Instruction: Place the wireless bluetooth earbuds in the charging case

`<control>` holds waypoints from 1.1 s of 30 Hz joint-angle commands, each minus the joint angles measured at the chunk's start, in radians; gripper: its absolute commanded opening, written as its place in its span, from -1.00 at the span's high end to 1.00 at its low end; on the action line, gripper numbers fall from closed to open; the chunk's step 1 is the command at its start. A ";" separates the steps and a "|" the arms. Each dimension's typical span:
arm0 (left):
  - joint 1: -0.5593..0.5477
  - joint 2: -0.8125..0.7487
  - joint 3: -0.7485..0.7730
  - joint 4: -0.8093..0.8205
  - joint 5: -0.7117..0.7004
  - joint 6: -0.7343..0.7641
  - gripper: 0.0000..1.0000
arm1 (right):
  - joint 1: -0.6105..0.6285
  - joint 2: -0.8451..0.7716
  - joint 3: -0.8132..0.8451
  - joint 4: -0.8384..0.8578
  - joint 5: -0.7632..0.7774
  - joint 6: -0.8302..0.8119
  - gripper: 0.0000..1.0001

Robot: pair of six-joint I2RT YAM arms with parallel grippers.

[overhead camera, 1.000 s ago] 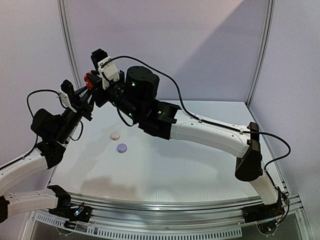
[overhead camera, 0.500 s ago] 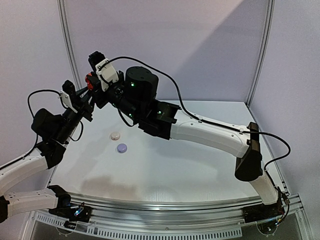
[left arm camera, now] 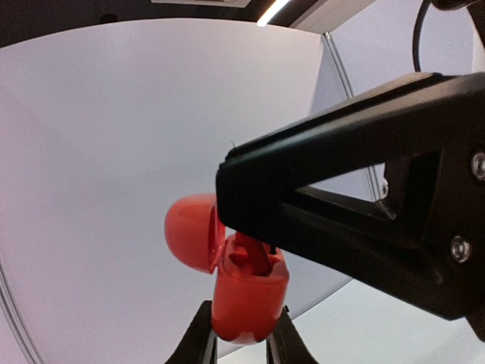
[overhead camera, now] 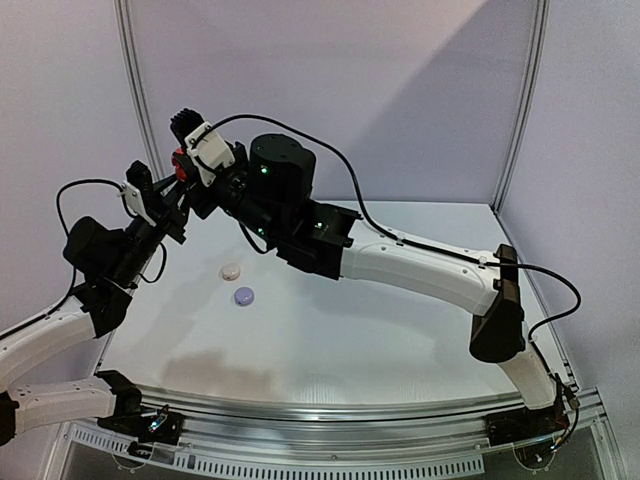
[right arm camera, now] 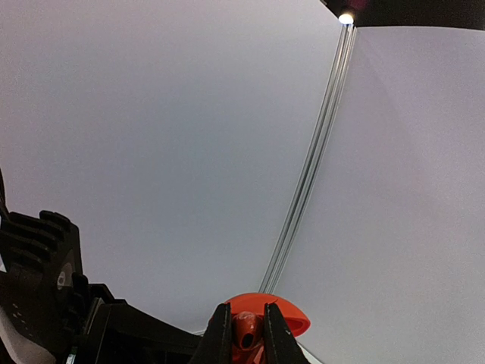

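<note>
Red case (left arm camera: pixel 246 299), lid (left arm camera: pixel 193 231) open: clamped between the left gripper's (left arm camera: pixel 242 341) closed jaws, in the air over the table's (overhead camera: pixel 400 340) far left corner. Red earbud (right arm camera: pixel 246 330): pinched in the closed right gripper (right arm camera: pixel 246 315), at the case's mouth. White case (overhead camera: pixel 231 271) and lilac case (overhead camera: pixel 244 296): on the table, near each other.

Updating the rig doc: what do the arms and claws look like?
Left arm and right arm: white links, black joint housings; green lights on the right. Left claw and right claw: black, two tapered fingers, white camera mounts behind. Black cables loop along each.
</note>
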 commanded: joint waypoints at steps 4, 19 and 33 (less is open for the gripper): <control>-0.009 -0.009 0.017 0.042 -0.021 0.003 1.00 | -0.007 0.006 -0.019 -0.053 0.014 -0.026 1.00; -0.007 -0.007 0.016 0.064 -0.026 -0.006 1.00 | -0.007 0.010 -0.023 -0.057 -0.004 0.032 0.98; -0.005 -0.011 -0.009 0.114 0.005 0.050 1.00 | -0.006 -0.078 -0.107 0.067 0.015 0.145 1.00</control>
